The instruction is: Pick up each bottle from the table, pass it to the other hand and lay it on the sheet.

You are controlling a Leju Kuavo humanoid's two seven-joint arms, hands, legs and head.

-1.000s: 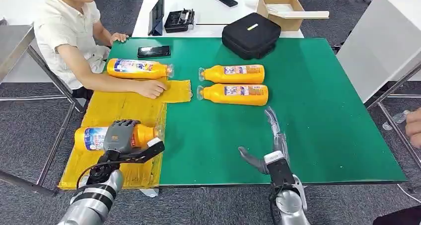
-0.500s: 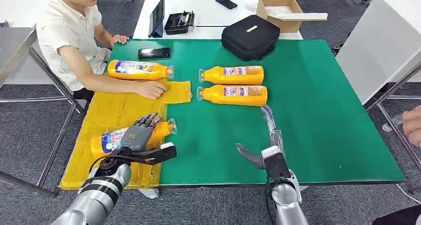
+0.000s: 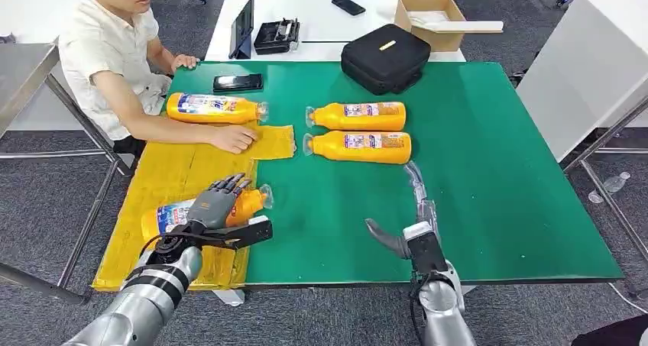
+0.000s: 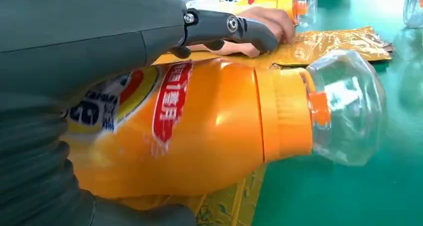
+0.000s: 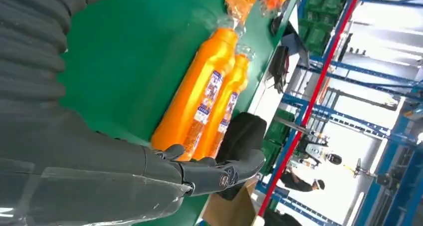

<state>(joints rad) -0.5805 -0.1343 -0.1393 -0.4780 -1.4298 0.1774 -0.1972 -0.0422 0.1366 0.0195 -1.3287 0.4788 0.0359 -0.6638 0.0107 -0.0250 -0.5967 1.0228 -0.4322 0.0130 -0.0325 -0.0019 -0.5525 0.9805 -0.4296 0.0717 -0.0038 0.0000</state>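
Now my left hand rests over the orange plastic bottle with the clear cap, which has swung to lie aslant on the near yellow sheet, so this placement looks nearly done, while my right hand waits open and empty.

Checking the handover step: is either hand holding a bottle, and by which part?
The left hand only rests open over the bottle's labelled body, over the yellow sheet. The right hand holds nothing.

Right hand empty, fingers apart; two bottles touching on green table.
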